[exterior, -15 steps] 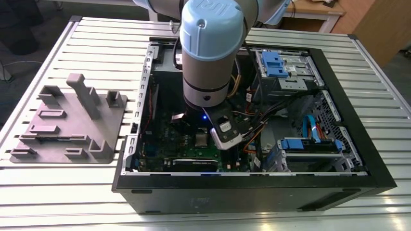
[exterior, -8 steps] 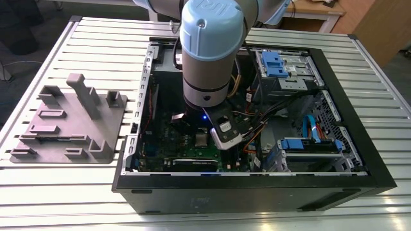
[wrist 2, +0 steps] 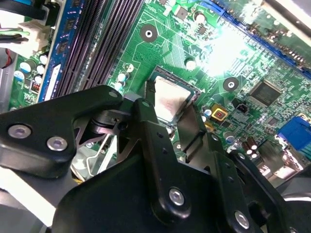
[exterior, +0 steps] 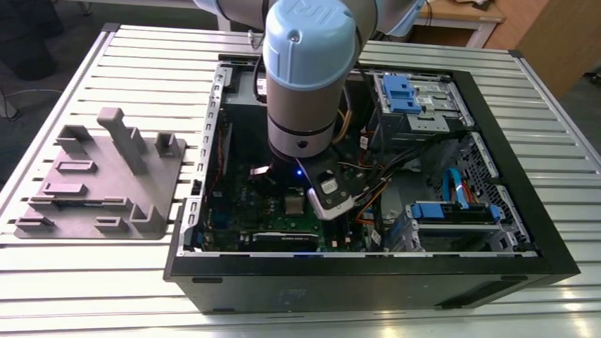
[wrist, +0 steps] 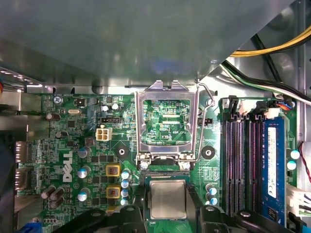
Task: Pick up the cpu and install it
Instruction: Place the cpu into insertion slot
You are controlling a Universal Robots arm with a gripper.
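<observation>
cpu point(wrist: 167, 199): small flat silver square, lying level right next to the hinge end of the flipped-open metal frame point(wrist: 167, 91), over the black socket the frame belongs to. I can't tell if it's fully seated or a hair above. In the second wrist view my gripper point(wrist 2: 170, 114) looks clamped on it: the black fingers point(wrist 2: 146, 121) press against two opposite side edges and the metal top shows bare between them. Handling, my read: very light, stiff, thin, with a slick top, so there's not much to grab. The side edges are the only sensible hold. The underside and the socket contacts are likely delicate, so a tilted or forced drop could do damage. It needs to stay flat and square to the frame. The green board point(wrist: 73, 126) spreads all round the frame, with the memory slots point(wrist: 238, 160) near the frame on one side. The arm point(exterior: 305, 77) reaches straight down over the frame into the open computer case point(exterior: 376, 282). A grey plastic tray point(exterior: 103, 176) sits well apart from the frame, outside the case on the slatted table point(exterior: 94, 282), toward the exterior view's left.
</observation>
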